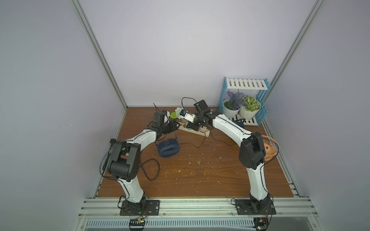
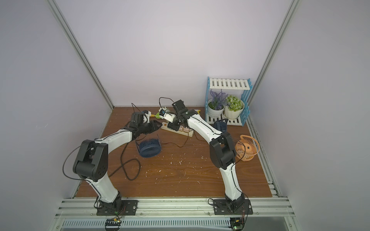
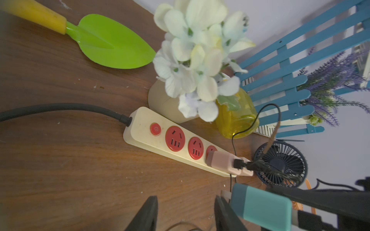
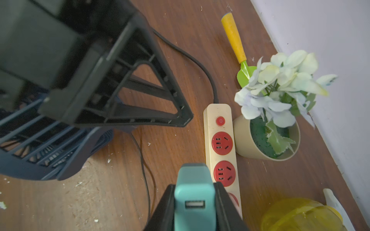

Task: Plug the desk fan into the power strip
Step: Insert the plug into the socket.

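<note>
The power strip (image 1: 185, 128) lies at 12 o'clock on the table (image 1: 200, 176), button end toward 9 o'clock, with both grippers close by. The navy desk fan (image 1: 167, 147) rests at 9 o'clock of the table centre, apart from the strip. Both top views give this layout, plus an orange fan (image 1: 269, 149) at 3 o'clock partly hidden by the right arm (image 1: 230, 126); socket detail is too small there. The left wrist view resolves it: two red sockets (image 3: 175, 139) next to the red button (image 3: 155, 129) stand free, and two pink adapters (image 3: 222, 162) sit at the end away from the button. The right gripper (image 4: 194, 185) is clamped on a teal adapter (image 4: 194, 216) near the strip's middle sockets. Only the right wrist view shows the adapter's USB port, which is unoccupied. Contact with the strip cannot be determined. The left gripper (image 3: 184, 198) has its fingers apart, bare table showing in the gap. Marking: a power symbol on the button.
</note>
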### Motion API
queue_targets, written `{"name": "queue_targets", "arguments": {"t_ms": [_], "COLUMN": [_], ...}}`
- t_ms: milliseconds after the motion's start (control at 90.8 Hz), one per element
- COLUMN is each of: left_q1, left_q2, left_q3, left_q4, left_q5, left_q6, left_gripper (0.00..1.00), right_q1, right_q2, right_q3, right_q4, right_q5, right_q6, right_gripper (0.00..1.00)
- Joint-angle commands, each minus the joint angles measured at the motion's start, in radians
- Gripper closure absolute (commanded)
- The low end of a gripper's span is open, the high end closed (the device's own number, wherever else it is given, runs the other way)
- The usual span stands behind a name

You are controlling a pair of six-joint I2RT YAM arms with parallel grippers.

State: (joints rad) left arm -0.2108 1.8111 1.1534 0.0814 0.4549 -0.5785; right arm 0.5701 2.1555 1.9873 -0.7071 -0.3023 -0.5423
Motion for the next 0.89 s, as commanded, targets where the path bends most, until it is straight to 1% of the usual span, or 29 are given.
{"name": "queue_targets", "arguments": {"t_ms": [0,341,462,506,672,881], "left_q1": [0.032,0.044,0.045,0.045,0.045,0.047], "left_q2": [0.052,0.176,0.203,0.213,0.241,0.267], "left_q3": [0.052,0.123,0.137,0.144,0.166,0.195], "left_q4": [0.007,0.021,0.029,0.029,0.029,0.016], "left_q5": [0.025,0.044,0.049,0.053,0.050,0.057], "left_q6": [0.011,0.008,0.007,0.006,0.009,0.020], "left_gripper": [0.55,0.56,0.56,0.56,0.56,0.56], "right_q1": [0.003,0.003,0.002,0.001,-0.001,-0.005], "right_q2": [0.061,0.230,0.256,0.265,0.294,0.329], "right_q3": [0.093,0.307,0.334,0.343,0.374,0.409], "right_q4": [-0.048,-0.126,-0.135,-0.135,-0.137,-0.139], "right_q5": [-0.002,-0.001,-0.001,0.025,0.046,0.052], "right_q6": [-0.038,-0.045,-0.048,-0.048,-0.047,-0.046], "right_gripper": [1.00,1.00,1.00,1.00,1.00,1.00]}}
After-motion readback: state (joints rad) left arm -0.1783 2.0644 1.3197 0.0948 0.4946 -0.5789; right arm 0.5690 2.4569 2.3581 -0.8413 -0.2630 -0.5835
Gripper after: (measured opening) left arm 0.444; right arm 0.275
